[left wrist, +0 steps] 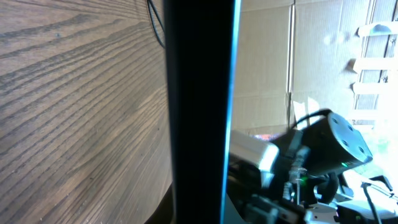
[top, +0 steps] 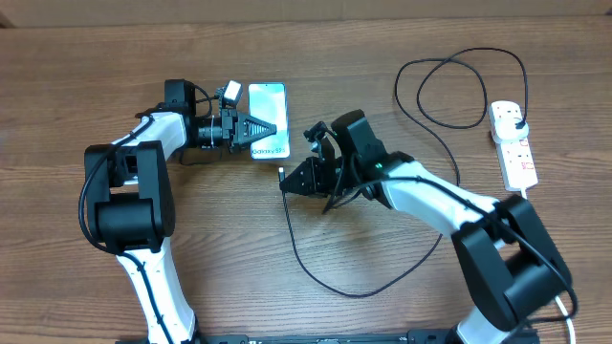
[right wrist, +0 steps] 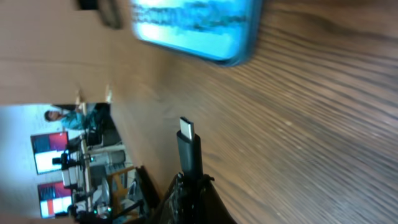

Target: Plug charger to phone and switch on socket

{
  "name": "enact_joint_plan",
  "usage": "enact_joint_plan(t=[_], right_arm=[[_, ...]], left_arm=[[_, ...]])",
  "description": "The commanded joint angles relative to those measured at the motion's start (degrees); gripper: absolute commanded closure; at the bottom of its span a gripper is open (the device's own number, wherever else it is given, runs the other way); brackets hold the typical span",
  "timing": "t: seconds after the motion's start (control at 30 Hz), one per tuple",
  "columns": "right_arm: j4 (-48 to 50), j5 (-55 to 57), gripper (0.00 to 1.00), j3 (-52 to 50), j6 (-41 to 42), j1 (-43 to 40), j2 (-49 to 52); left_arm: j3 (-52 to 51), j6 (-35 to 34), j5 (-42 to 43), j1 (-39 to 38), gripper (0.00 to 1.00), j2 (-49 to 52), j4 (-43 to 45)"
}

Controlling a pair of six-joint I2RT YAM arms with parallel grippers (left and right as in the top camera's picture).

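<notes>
Soft, even light from above fills the overhead view. The worktop shows crisp grain, with only faint shadows under the arms. At the left claw the phone screen glows pale, without glare. In the left wrist view the phone sits so near the lens that it is a dark, unfocused band, and the background beyond is blown out. Just above the right claw the plug is fairly sharp, while the phone farther off is smeared.

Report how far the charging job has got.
Done: left pincer clamps the phone, right pincer holds the charger plug, adapter sits in the socket. In hand: plug aimed at phone, not touching. Remaining: insert plug, switch socket on.
</notes>
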Motion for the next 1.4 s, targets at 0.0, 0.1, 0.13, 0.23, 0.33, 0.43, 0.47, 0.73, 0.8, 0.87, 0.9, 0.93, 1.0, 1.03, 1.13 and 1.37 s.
enact_joint_plan(t=[0.0,0.1,0.13,0.23,0.33,0.43,0.47,0.73,0.8,0.87,0.9,0.93,1.0,1.03,1.13,1.37], right_arm=[[5.53,-1.49,0.96,-2.82,1.2,0.94,-3.67],[10.73,-0.48,0.96,-4.61,3.15,1.29,-3.41],[11.5,0.17,0.96,-4.7,3.06,1.44,-3.3],[12.87,3.72,0.96,-4.7,3.17,2.05,-3.13],[13.77,6.32,0.96,-4.7,5.57,3.28,-3.13],[13.77,8.87,0.96,-4.7,6.54,4.57,-3.04],[13.73,9.81,0.96,-4.7,6.93,4.87,-3.02],[12.46,12.96,0.96,-4.7,9.75,5.05,-3.02],[12.22,14.56,0.96,-4.7,11.04,5.05,-3.02],[12.26,15.41,0.96,-4.7,11.63,4.83,-3.02],[12.24,15.45,0.96,-4.7,11.89,4.66,-3.02],[12.24,15.45,0.96,-4.7,11.89,4.46,-3.02],[12.24,15.45,0.96,-4.7,11.89,4.09,-3.02],[12.26,15.43,0.96,-4.7,11.93,3.82,-3.02],[12.22,15.43,0.96,-4.7,12.31,3.43,-3.02],[10.88,15.21,0.96,-4.7,12.5,3.45,-3.02]], left_arm=[[-0.07,-1.03,3.04,0.39,0.95,-2.67,0.57],[-0.07,-1.01,3.06,0.07,0.96,-2.67,0.57],[-0.07,-1.03,3.1,0.0,0.96,-2.67,0.57],[-0.07,-0.98,3.04,-0.5,0.95,-2.67,0.59],[-0.07,-1.07,3.17,-1.18,0.95,-2.67,1.25],[-0.07,-1.27,3.72,-2.03,0.95,-2.69,3.32],[-0.07,-2.56,3.65,-2.32,0.95,-2.67,4.04],[-0.07,-6.84,3.69,-3.04,0.96,-2.67,6.51],[-0.07,-7.74,3.67,-3.02,0.96,-2.67,6.51],[-0.07,-7.96,3.67,-2.91,0.96,-2.67,6.51],[-0.07,-7.96,3.69,-2.8,0.96,-2.67,6.51],[-0.07,-7.96,3.69,-2.73,0.96,-2.67,6.51],[-0.07,-7.96,3.69,-2.69,0.96,-2.67,6.47],[-0.07,-7.96,3.67,-2.69,0.96,-2.67,6.49],[-0.07,-7.96,3.69,-2.71,0.95,-2.67,6.47],[-0.07,-7.98,3.72,-2.71,0.96,-2.67,6.47]])
